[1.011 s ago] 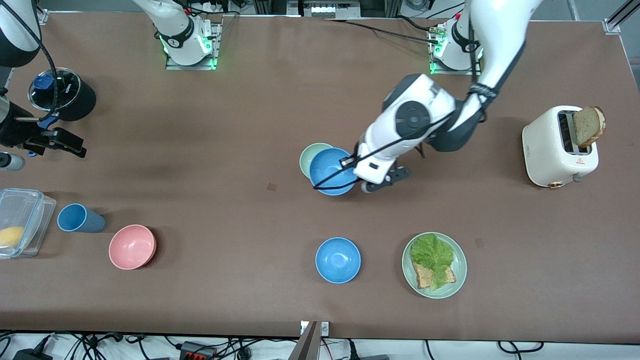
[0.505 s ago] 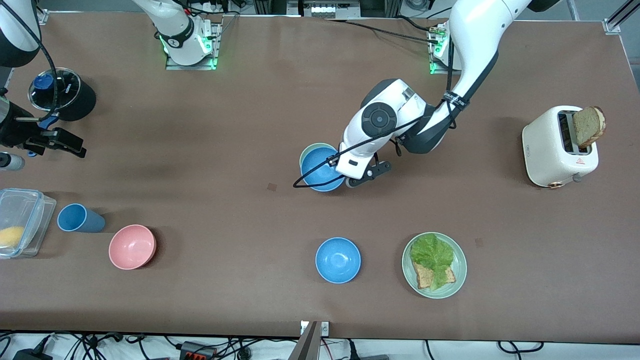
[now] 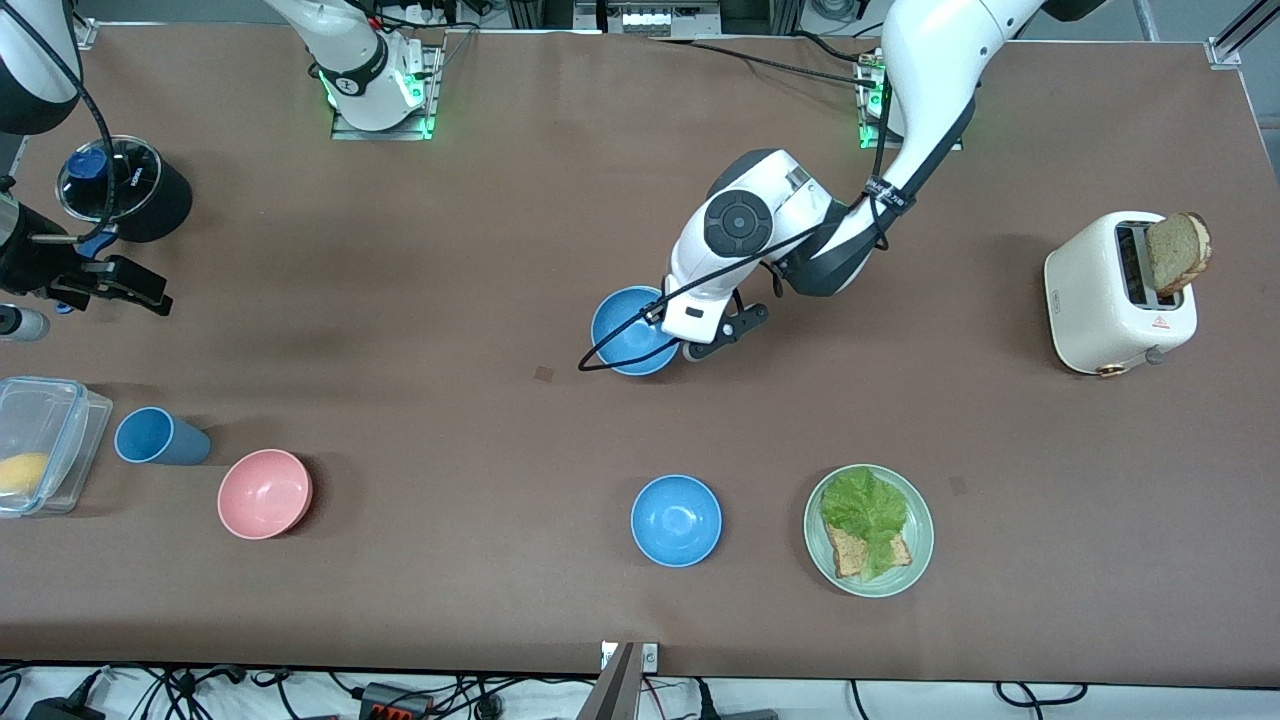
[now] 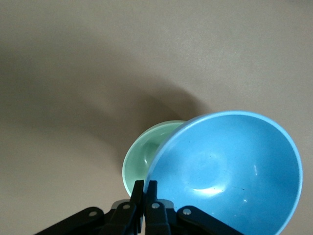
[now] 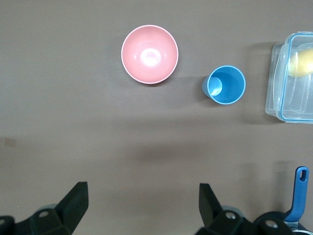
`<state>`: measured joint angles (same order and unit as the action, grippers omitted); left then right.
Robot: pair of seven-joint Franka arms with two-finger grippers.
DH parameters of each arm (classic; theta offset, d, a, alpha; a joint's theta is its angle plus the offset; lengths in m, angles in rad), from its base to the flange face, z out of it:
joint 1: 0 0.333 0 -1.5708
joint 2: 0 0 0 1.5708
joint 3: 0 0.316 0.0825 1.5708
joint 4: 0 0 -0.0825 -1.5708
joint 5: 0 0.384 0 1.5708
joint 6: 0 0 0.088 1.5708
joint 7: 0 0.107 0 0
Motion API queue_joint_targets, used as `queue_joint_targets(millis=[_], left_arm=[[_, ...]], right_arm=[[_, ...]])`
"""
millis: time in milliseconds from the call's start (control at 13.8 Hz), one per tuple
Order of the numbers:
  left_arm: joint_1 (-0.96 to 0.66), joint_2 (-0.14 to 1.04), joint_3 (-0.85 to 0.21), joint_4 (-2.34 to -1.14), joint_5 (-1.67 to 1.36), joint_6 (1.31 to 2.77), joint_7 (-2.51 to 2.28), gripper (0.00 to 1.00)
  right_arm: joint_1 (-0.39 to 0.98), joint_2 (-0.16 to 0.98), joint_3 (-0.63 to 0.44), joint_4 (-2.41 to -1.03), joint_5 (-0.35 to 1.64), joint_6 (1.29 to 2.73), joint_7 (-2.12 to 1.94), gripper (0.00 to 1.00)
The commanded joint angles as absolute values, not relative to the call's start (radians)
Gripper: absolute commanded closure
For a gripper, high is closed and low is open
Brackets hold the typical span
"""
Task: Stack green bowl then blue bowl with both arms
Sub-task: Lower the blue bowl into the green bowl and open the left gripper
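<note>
I find the left pincer (image 4: 145,208) clamped on the rim of the blue bowl (image 3: 633,330), fingers pressed together with only the bowl wall between them. It carries the bowl over the middle of the bench (image 3: 450,250), directly above the green bowl (image 4: 146,156).

The relation the coming move turns on is how the two bowls line up. From the front view the blue bowl covers the green one entirely; I cannot see any green there. The left wrist view shows the green bowl resting mouth-up on the bench, underneath the carried bowl and offset toward the gripped edge, part of its rim and inner wall showing past the blue rim.

The blue bowl appears tilted in that view, mouth turned toward the wrist camera and the ungripped edge raised. Both bowls are round and have no long axis; what matters is the opening. The green bowl's faces straight up, the blue bowl's up and slanted. Whether the two already touch I cannot tell.

In my judgement the blue bowl needs levelling and centring before release, otherwise it may seat crooked or slide off the rim.

The right pincer (image 5: 142,208) stands wide apart and empty, waiting at the right arm's end of the bench. The left arm is plainly the nearer one.
</note>
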<state>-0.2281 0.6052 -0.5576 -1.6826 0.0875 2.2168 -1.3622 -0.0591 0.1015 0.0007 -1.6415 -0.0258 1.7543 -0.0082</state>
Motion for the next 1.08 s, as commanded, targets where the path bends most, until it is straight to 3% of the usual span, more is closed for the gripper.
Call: queue_joint_targets(millis=[0,505,1011], left_arm=[[-0.227,0.525,-0.555,-1.778,0.115,2.261,-1.399,1.00],[-0.242,0.518,-0.557,-1.841,0.115,2.364,-1.485,1.00],[-0.244,0.523,-0.557,-1.845,0.115,2.365,-1.494,1.00]], right_arm=[[-0.066,0.094,0.008,-1.652,-0.035,1.766,-0.003,0.00],[-0.067,0.094,0.006,-1.652,-0.035,1.767,-0.003,0.00],[-0.077,0.094,0.006,-1.652,-0.037,1.766,-0.003,0.00]])
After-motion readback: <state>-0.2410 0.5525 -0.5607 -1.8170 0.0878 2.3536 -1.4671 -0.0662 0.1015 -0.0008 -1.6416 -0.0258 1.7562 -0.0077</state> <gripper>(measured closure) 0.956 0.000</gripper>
